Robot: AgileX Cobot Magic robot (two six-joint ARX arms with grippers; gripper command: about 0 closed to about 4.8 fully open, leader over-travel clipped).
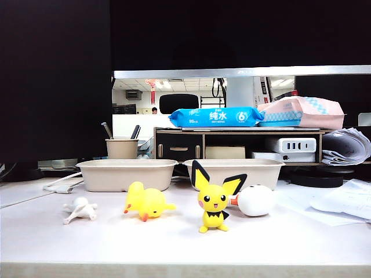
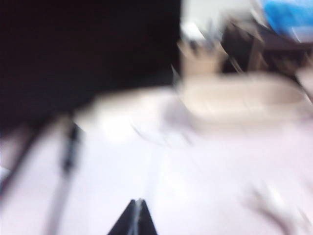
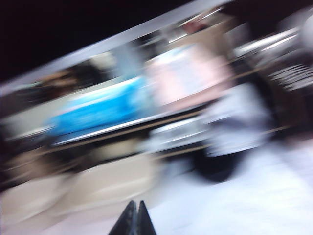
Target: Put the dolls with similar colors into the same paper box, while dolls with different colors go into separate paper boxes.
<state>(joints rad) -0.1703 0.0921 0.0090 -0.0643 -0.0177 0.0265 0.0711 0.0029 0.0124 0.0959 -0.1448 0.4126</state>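
Four dolls stand in a row on the white table in the exterior view: a tiny white limbed doll (image 1: 80, 209), a yellow duck-like doll (image 1: 147, 202) lying on its side, an upright yellow mouse-like doll (image 1: 214, 200) with black-tipped ears, and a round white doll (image 1: 254, 200) with an orange part. Behind them sit two beige paper boxes (image 1: 127, 174) (image 1: 237, 171), side by side. Neither arm shows in the exterior view. My left gripper (image 2: 138, 201) is shut and empty above the table, facing a blurred box (image 2: 244, 100). My right gripper (image 3: 136, 202) is shut and empty, facing a blurred box (image 3: 112, 181).
A beige pen cup (image 1: 122, 148) stands behind the left box. A low shelf (image 1: 237, 139) at the back carries a blue wipes pack (image 1: 215, 117) and a pink bag (image 1: 301, 113). Loose papers (image 1: 342, 202) lie at the right. A white cable (image 1: 58, 184) runs at the left.
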